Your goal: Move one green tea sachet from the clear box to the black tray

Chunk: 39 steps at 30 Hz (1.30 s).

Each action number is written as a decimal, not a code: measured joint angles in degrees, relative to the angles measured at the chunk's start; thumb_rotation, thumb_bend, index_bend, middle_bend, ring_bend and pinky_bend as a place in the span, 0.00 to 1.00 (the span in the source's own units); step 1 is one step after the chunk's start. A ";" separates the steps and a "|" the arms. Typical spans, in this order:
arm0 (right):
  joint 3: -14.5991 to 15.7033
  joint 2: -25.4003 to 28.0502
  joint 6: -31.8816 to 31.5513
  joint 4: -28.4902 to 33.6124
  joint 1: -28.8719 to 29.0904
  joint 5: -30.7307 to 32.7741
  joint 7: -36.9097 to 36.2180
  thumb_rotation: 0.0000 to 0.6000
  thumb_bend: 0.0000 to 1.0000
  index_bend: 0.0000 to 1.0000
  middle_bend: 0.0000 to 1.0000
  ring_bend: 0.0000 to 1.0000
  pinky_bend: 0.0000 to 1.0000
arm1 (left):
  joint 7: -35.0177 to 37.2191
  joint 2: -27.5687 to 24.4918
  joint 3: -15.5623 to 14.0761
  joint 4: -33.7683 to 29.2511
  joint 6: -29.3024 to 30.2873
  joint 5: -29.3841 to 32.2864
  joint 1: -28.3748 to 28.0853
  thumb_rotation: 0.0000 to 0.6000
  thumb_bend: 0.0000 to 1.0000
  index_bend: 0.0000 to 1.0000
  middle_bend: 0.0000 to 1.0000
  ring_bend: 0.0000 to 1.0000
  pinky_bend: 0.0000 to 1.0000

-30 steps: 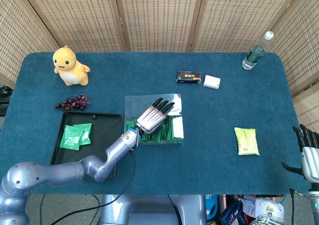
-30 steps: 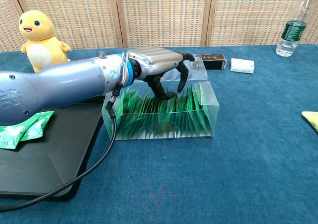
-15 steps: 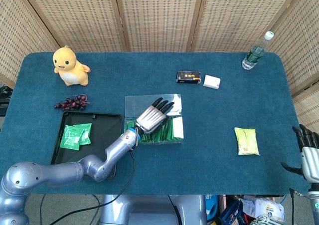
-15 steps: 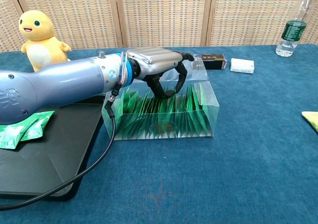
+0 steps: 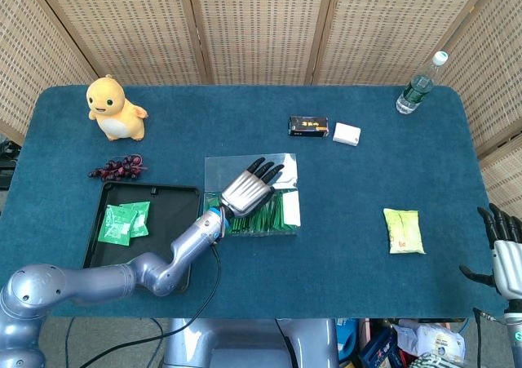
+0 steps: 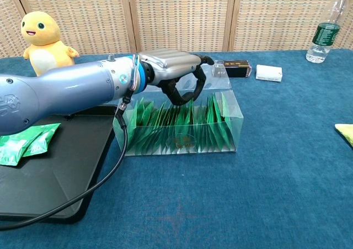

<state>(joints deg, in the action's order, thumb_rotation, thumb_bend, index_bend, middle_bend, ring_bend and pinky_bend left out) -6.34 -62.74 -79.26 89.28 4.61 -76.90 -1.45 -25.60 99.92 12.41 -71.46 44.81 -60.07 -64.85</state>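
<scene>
1. Many green tea sachets [image 6: 182, 128] stand upright in the clear box [image 6: 229, 128], just right of the black tray [image 6: 49, 177].
2. Hovering over them, the left hand [image 6: 174, 72] pinches the top of one sachet between its fingertips; the pick looks just made.
3. Next, it probably needs to lift the sachet out of the box, then carry it left.
4. Far right, the right hand [image 5: 507, 254] sits idle, fingers spread, empty.
</scene>
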 measured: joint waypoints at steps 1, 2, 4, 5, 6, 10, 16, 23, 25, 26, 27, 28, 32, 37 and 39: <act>0.00 0.00 -0.01 0.00 0.00 -0.01 0.00 1.00 0.00 0.01 0.00 0.00 0.00 | -0.04 -0.08 -0.01 -0.09 0.05 0.01 0.03 1.00 0.56 0.63 0.00 0.00 0.00; 0.01 0.00 -0.02 0.02 0.00 -0.03 -0.02 1.00 0.00 0.01 0.00 0.00 0.00 | -0.11 -0.18 -0.03 -0.20 0.14 0.02 0.07 1.00 0.56 0.63 0.00 0.00 0.00; 0.00 0.01 -0.06 0.06 -0.01 -0.05 -0.03 1.00 0.00 0.01 0.00 0.00 0.00 | -0.13 -0.31 -0.03 -0.37 0.16 0.09 0.12 1.00 0.56 0.65 0.00 0.00 0.00; 0.01 0.02 -0.08 0.06 -0.03 -0.05 -0.04 1.00 0.00 0.01 0.00 0.00 0.00 | -0.13 -0.40 -0.02 -0.50 0.20 0.13 0.15 1.00 0.56 0.66 0.00 0.00 0.00; 0.02 0.02 -0.09 0.06 -0.03 -0.07 -0.05 1.00 0.00 0.01 0.00 0.00 0.00 | -0.13 -0.47 0.00 -0.61 0.28 0.13 0.17 1.00 0.56 0.66 0.00 0.00 0.00; 0.05 0.04 -0.06 0.09 -0.04 -0.11 -0.17 1.00 0.00 0.01 0.00 0.00 0.00 | 0.12 -0.82 0.29 -1.15 0.71 0.03 0.26 1.00 0.56 0.67 0.00 0.00 0.00; 0.09 0.02 0.02 0.08 0.00 -0.17 -0.20 1.00 0.00 0.01 0.00 0.00 0.00 | 0.97 -1.91 1.36 -2.76 2.01 -0.62 0.43 1.00 0.56 0.67 0.00 0.00 0.00; 0.14 0.05 -0.24 0.27 -0.06 -0.40 -0.14 1.00 0.00 0.01 0.00 0.00 0.00 | 1.70 -4.61 2.68 -6.37 3.75 -1.42 0.83 1.00 0.56 0.68 0.00 0.00 0.00; 0.17 0.05 -0.28 0.31 -0.08 -0.43 -0.09 1.00 0.00 0.01 0.00 0.00 0.00 | 1.73 -5.36 2.93 -7.30 4.16 -1.51 0.97 1.00 0.56 0.68 0.00 0.00 0.00; 0.19 0.05 -0.29 0.33 -0.08 -0.47 -0.06 1.00 0.00 0.01 0.00 0.00 0.00 | 1.73 -5.82 3.09 -7.88 4.50 -1.58 1.07 1.00 0.56 0.68 0.00 0.00 0.00; 0.22 0.05 -0.30 0.35 -0.08 -0.52 -0.03 1.00 0.00 0.01 0.00 0.00 0.00 | 1.69 -6.15 3.19 -8.30 4.80 -1.64 1.15 1.00 0.56 0.68 0.00 0.00 0.00; 0.23 0.05 -0.32 0.38 -0.08 -0.57 -0.01 1.00 0.00 0.01 0.00 0.00 0.00 | 1.62 -6.39 3.29 -8.62 5.13 -1.73 1.22 1.00 0.56 0.68 0.00 0.00 0.00; 0.32 0.12 -0.62 0.61 -0.18 -0.85 0.07 1.00 0.00 0.01 0.00 0.00 0.00 | 1.78 -7.82 3.86 -10.91 6.54 -2.16 1.71 1.00 0.56 0.68 0.00 0.00 0.00; 0.43 0.19 -1.07 0.87 -0.32 -1.28 0.18 1.00 0.00 0.01 0.00 0.00 0.00 | 1.92 -9.97 4.39 -13.61 8.10 -2.32 2.46 1.00 0.56 0.68 0.00 0.00 0.00; 0.48 0.20 -1.17 0.99 -0.36 -1.38 0.23 1.00 0.00 0.01 0.00 0.00 0.00 | 1.98 -10.81 4.54 -14.57 8.52 -2.31 2.80 1.00 0.56 0.68 0.00 0.00 0.00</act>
<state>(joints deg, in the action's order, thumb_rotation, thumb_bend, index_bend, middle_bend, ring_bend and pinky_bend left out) -5.87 -62.54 -80.44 90.27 4.25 -78.28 -1.21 -23.62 89.12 16.95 -86.03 53.32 -62.38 -62.06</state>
